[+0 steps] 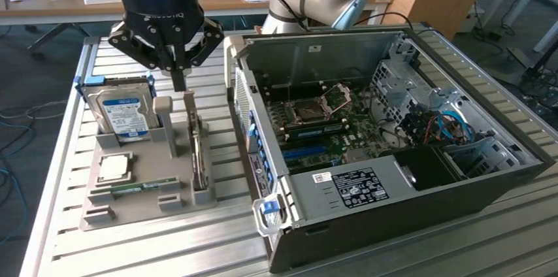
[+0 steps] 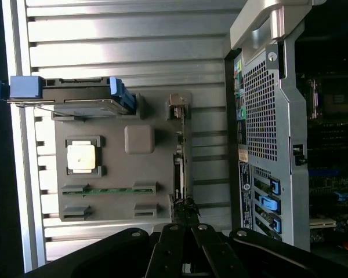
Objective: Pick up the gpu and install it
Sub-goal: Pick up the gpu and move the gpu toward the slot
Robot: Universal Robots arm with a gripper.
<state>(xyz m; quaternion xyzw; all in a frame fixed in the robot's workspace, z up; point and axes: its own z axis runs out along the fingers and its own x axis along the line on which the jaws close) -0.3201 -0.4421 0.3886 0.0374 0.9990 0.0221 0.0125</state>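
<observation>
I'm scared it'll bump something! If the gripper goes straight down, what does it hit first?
Probably the gpu, standing on edge in the grey tray. The gripper points down over the middle part of the card, still well above it.

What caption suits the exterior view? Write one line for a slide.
Shut gripper high above the gpu standing on edge in the gray tray, beside the open computer case.
</observation>
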